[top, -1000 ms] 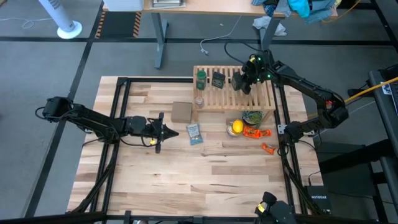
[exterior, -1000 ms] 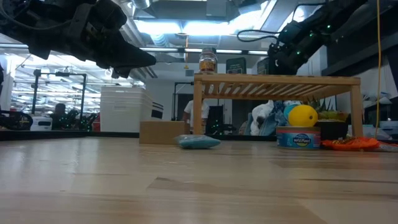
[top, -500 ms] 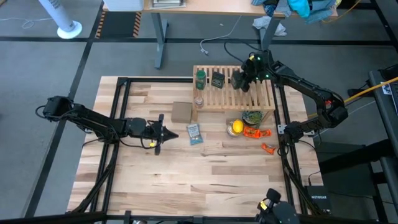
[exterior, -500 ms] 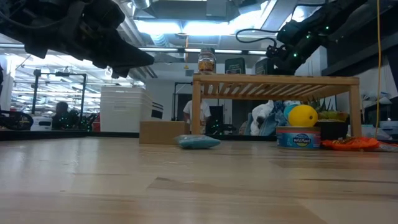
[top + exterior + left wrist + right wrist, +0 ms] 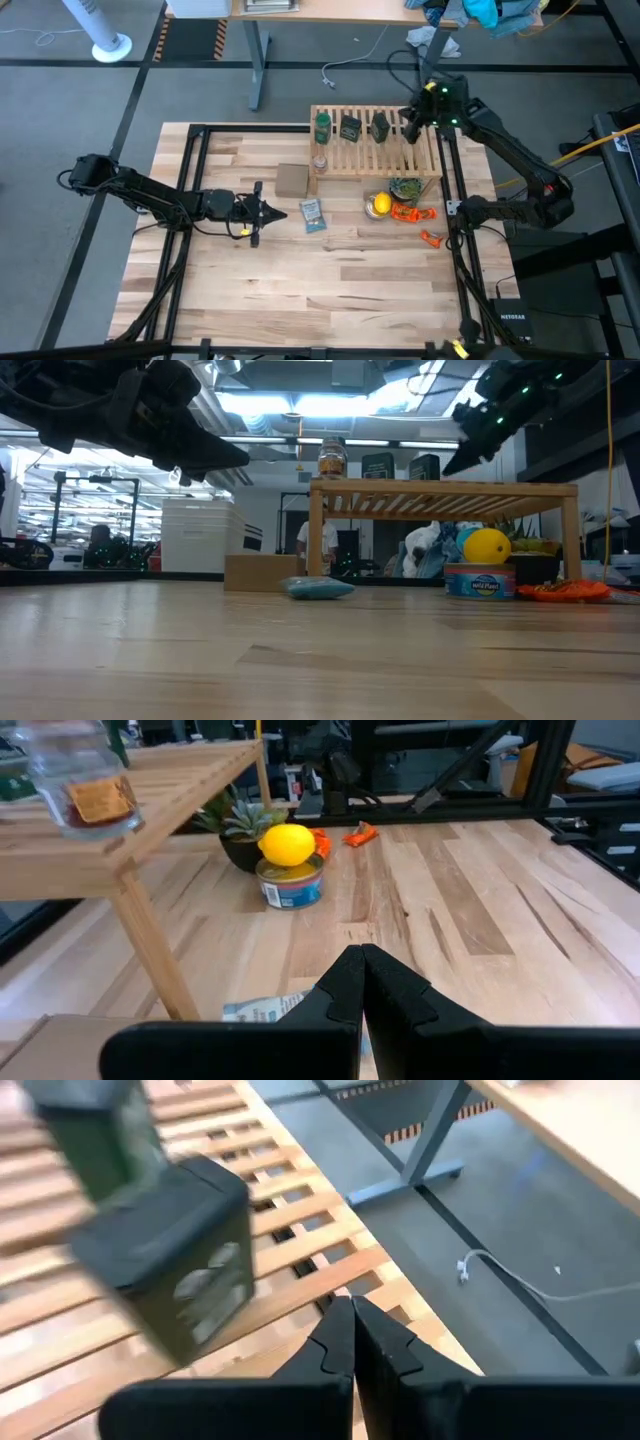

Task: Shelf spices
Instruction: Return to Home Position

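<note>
The wooden slat shelf (image 5: 375, 150) stands at the table's far side. On top stand the green bottle (image 5: 323, 127), the green-labelled tin (image 5: 350, 128) and the dark tin (image 5: 381, 127); the glass jar (image 5: 319, 160) stands at the shelf's near left corner. My right gripper (image 5: 410, 128) hovers shut just right of the dark tin (image 5: 170, 1270), touching nothing. My left gripper (image 5: 275, 213) waits shut above the table left of centre, fingertips together (image 5: 362, 955).
On the table near the shelf lie a brown cardboard box (image 5: 292, 179) and a blue-and-white packet (image 5: 312, 214). A lemon on a can (image 5: 380, 206), a potted plant (image 5: 406, 188) and orange pieces (image 5: 410, 213) sit right of them. The near half of the table is bare wood.
My right gripper has drawn back from the dark tin toward the table's right edge and risen a little. The tin stays standing upright on the shelf's slats, now apart from the fingers.
</note>
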